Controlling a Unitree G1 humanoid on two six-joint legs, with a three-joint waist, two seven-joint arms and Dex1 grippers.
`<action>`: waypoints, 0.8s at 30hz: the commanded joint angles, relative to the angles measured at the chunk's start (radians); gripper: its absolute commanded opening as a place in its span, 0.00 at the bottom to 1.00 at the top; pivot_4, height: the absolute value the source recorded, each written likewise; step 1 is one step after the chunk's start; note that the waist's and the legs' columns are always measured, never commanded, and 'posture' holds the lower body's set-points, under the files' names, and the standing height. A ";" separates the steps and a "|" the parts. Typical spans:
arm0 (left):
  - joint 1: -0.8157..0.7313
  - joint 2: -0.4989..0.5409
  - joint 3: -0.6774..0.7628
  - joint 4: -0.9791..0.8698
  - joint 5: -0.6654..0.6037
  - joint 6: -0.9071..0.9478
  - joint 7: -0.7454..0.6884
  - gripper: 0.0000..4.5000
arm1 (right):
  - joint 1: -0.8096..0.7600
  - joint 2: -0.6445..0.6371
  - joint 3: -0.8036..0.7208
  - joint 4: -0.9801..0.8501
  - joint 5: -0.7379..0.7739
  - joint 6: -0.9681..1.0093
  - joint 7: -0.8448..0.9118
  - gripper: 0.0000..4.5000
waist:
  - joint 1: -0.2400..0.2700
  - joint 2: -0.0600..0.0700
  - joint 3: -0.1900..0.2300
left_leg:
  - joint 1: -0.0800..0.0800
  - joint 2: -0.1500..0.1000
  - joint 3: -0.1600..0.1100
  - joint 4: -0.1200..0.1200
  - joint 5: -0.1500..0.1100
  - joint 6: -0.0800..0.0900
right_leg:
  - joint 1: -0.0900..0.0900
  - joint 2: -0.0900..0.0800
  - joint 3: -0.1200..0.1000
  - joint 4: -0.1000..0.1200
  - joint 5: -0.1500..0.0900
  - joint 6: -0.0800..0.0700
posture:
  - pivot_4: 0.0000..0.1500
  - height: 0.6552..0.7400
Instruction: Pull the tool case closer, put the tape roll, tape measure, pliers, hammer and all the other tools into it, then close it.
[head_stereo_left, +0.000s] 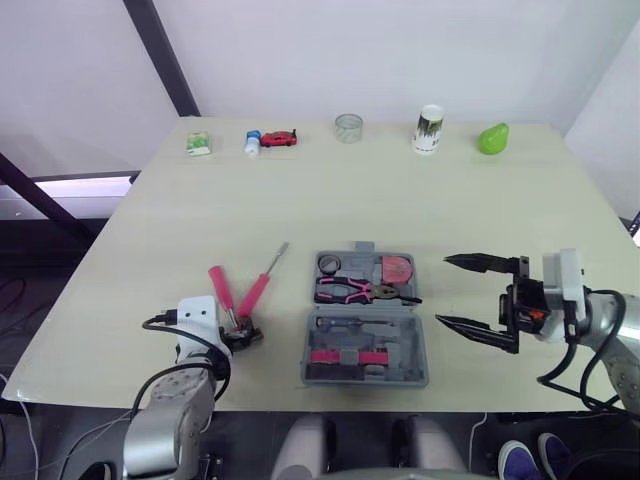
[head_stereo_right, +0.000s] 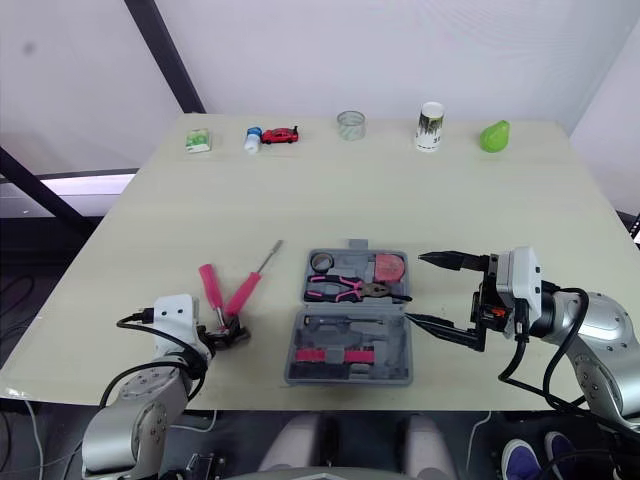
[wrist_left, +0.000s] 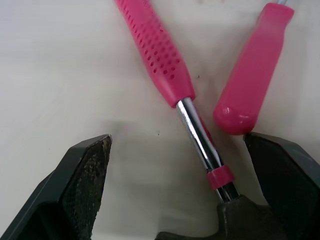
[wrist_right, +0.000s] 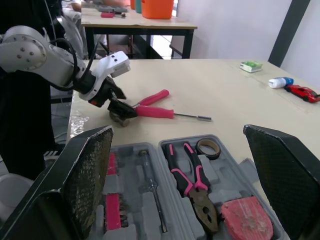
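The grey tool case (head_stereo_left: 424, 345) lies open at the table's front middle. Its far half holds a tape roll (head_stereo_left: 330, 264), pink-handled pliers (head_stereo_left: 350, 291) and a red tape measure (head_stereo_left: 397, 270). Left of the case a pink-handled hammer (head_stereo_left: 221, 290) and a pink screwdriver (head_stereo_left: 256, 290) lie in a V. My left gripper (head_stereo_left: 240, 333) is open at the hammer's head, its fingers (wrist_left: 85, 190) standing wide on either side of the steel shaft (wrist_left: 200, 135). My right gripper (head_stereo_left: 444, 291) hangs open just right of the case, holding nothing.
Along the far edge stand a green-and-white box (head_stereo_left: 198, 143), a small blue-capped bottle (head_stereo_left: 253, 142), a red toy car (head_stereo_left: 279, 138), a clear cup (head_stereo_left: 348, 127), a white can (head_stereo_left: 428, 129) and a green object (head_stereo_left: 492, 138). Bare tabletop lies between them and the case.
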 joint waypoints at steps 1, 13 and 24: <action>-0.024 -0.022 0.017 0.009 -0.009 0.155 0.023 1.00 | -0.013 0.006 0.000 -0.045 0.001 -0.002 -0.012 0.97 | -0.001 0.001 -0.001 | 0.000 0.000 0.000 0.000 0.000 0.000 | 0.000 0.000 0.000 0.000 0.000 0.000 | 1.00 1.00; -0.073 -0.039 0.040 0.006 -0.005 0.196 -0.007 0.41 | -0.034 0.030 0.028 -0.060 -0.016 -0.006 -0.040 1.00 | -0.001 0.003 -0.002 | 0.001 0.000 0.000 0.000 0.000 0.000 | 0.001 0.001 0.001 0.001 0.000 0.000 | 1.00 1.00; -0.033 0.085 0.016 -0.015 -0.019 0.170 -0.127 0.01 | -0.050 0.057 0.051 -0.050 -0.032 -0.016 -0.046 1.00 | -0.002 0.003 -0.002 | 0.001 0.000 0.000 0.000 0.000 0.000 | 0.001 0.000 0.001 0.000 0.000 0.000 | 1.00 1.00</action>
